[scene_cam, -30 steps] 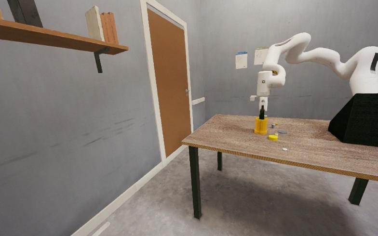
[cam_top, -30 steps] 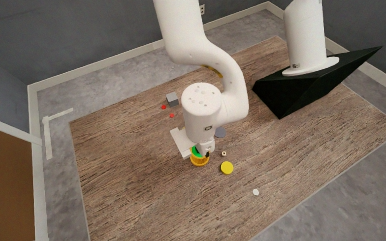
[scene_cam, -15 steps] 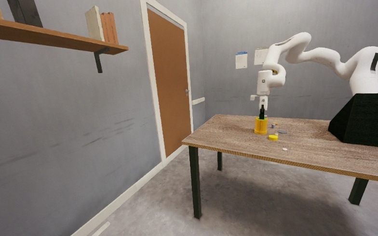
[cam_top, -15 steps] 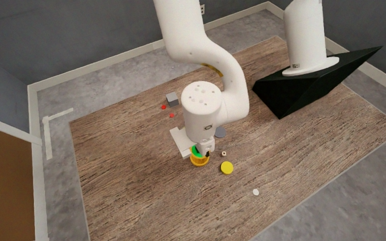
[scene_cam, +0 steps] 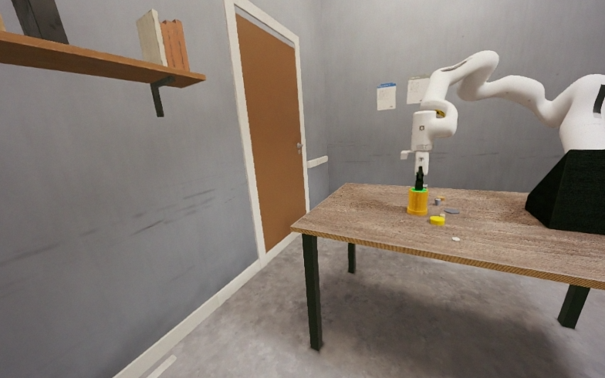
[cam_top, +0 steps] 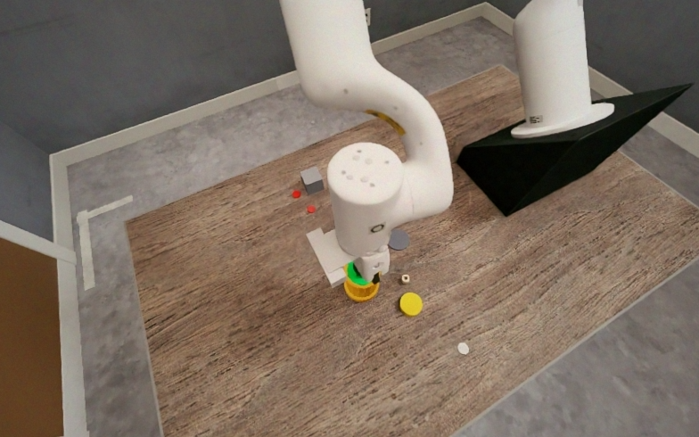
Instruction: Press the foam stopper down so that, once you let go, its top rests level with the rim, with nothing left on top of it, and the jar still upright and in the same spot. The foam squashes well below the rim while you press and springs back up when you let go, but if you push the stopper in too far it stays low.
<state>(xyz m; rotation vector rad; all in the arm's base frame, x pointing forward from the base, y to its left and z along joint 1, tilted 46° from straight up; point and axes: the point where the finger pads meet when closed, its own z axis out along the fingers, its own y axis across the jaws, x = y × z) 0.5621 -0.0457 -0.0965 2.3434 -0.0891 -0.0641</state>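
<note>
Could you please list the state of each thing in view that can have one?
Gripper: shut, empty, tips down on the stopper.
Stopper: green top showing at the jar's rim.
Jar: upright on the table.
Door: closed.
Yellow disc: lying flat beside the jar.

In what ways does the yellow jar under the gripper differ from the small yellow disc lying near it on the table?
The yellow jar is a tall upright cylinder; the yellow disc is low and flat. The jar's side is ribbed in the top view, while the disc looks smooth. The jar holds a green stopper with the shut gripper right above it; the disc lies alone, with nothing on it. Both are yellow, round, and rest on the wooden table.
</note>
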